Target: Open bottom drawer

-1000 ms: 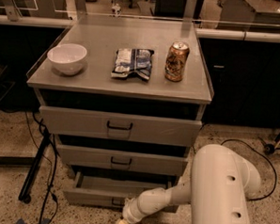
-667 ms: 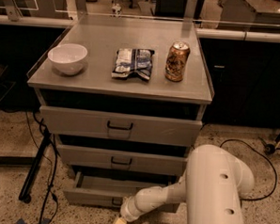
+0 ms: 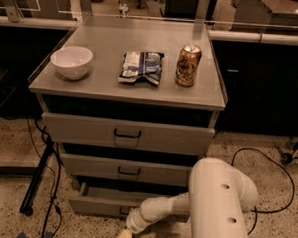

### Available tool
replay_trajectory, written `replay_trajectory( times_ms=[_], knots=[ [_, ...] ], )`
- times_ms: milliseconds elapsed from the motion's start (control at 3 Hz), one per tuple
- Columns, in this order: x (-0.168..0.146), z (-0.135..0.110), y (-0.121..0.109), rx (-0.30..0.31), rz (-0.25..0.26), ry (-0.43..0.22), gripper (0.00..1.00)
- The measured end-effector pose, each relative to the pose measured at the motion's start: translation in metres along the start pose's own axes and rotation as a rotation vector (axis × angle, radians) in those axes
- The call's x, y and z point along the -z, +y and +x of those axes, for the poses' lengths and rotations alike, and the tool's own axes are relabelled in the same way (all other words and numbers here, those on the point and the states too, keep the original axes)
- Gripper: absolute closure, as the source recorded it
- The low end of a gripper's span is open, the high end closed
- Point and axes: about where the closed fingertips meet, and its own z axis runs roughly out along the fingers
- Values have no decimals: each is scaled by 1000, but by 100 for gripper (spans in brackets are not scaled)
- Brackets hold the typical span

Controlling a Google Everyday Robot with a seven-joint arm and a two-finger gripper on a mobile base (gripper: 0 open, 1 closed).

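Arm has slid a bit left versus a second ago, wrist and gripper [image 3: 123,237] with it; drawer has moved in slightly. The bottom drawer [image 3: 97,206] sits at the foot of the grey cabinet, lowest of three, under the middle drawer [image 3: 86,166] and top drawer [image 3: 78,129]. It's partly out: its front stands proud of the two above, and a dark strip of its interior shows behind the front panel. Front is the shallowest of the three, plain grey. Its handle [image 3: 122,210] is mostly covered by the wrist, only a sliver of black showing at centre. The white arm [image 3: 217,204] comes in from lower right, forearm angling down-left across the drawer's front. The gripper is just below the drawer front near centre, at the very bottom edge of view and cut off there; only a yellowish tip shows. It's fully open and not holding anything; can't tell whether it's touching anything. On the cabinet top [image 3: 140,93]: white bowl [image 3: 71,62] left, snack bag [image 3: 140,67] centre, can [image 3: 188,65] right, all apart from each other.
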Motion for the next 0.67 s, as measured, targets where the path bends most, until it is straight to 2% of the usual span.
replay_trajectory(
  times_ms=[333, 667],
  knots=[
    [1, -1, 0, -1, -1, 1, 0],
    [8, 15, 21, -20, -15, 5, 0]
  ],
)
